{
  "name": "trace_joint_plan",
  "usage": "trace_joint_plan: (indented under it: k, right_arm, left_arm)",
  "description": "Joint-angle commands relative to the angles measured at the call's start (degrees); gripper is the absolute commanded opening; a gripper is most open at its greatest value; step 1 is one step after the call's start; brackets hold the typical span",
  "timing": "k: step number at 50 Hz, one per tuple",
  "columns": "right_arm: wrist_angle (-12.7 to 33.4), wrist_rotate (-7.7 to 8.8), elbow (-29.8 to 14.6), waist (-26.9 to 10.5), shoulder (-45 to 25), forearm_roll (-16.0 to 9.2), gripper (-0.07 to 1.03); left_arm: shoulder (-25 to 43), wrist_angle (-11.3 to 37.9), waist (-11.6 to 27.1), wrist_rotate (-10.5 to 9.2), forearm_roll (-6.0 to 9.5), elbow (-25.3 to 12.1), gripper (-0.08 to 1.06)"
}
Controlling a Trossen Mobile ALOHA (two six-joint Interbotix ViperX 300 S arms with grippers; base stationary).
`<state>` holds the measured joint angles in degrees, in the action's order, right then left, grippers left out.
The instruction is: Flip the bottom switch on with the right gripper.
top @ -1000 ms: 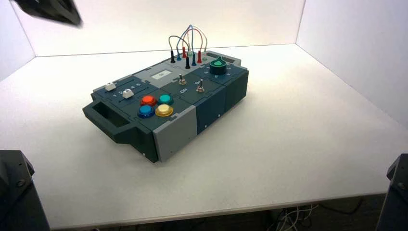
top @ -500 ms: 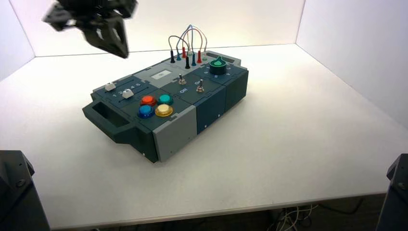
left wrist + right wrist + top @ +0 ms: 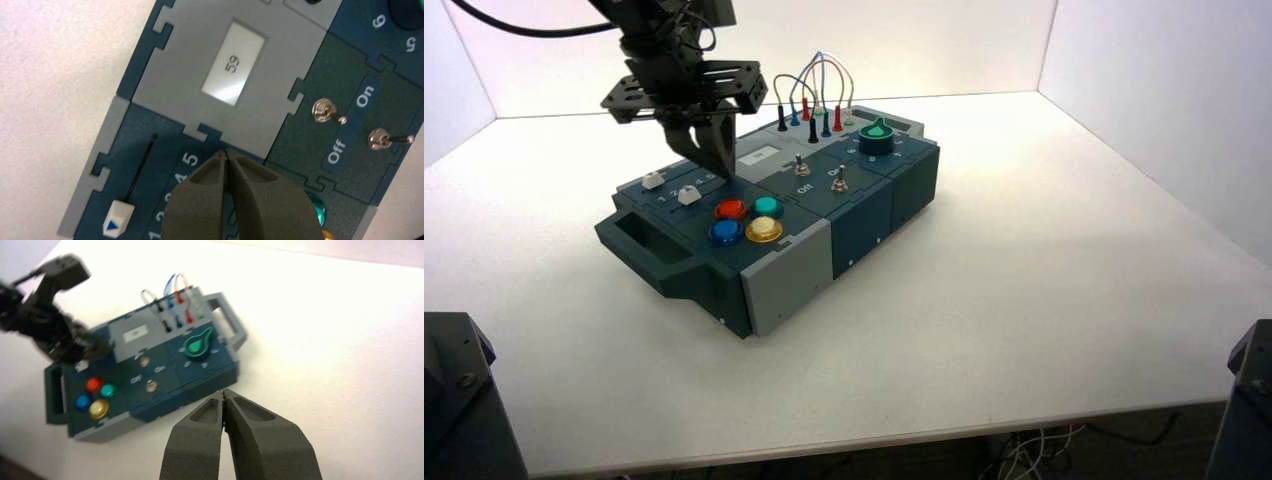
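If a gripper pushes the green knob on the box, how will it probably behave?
The green knob would probably turn rather than slide away, as it is round and sits on the panel amid printed numbers. It looks stiff, likely hard plastic. Its raised pointer might give fingertips something to push.

Pale walls (image 3: 1164, 120) meet in corners behind a white tabletop (image 3: 1024, 320).

The left gripper (image 3: 714, 168) reaches in at the upper left of the high view, angled downward, its fingers pressed together (a black cable trails off behind it). The right gripper (image 3: 223, 392), at the lower middle of its own wrist view, has its fingers closed too.
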<state>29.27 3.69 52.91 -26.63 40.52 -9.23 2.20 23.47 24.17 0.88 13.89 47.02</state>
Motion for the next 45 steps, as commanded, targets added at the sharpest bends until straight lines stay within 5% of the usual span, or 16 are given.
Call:
trace_joint_plan:
  k: [1, 14, 45]
  right_arm:
    - [-0.1, -0.18, -3.5, -4.0, -4.8, -0.4, -0.02]
    - [0.3, -0.18, -8.3, -10.0, -14.4, -3.2, -0.02]
    - [3.3, 0.09, -13.7, -15.3, -28.7, -7.3, -0.02]
  left_arm:
    - [0.6, -1.0, 0.2, 0.0, -0.09, -0.9, -0.03]
    - [3.7, -2.0, 0.0, 0.0, -0.09, -1.6, -0.03]
    - [4.7, -1.4, -2.3, 0.44, -0.26, -1.4, -0.03]
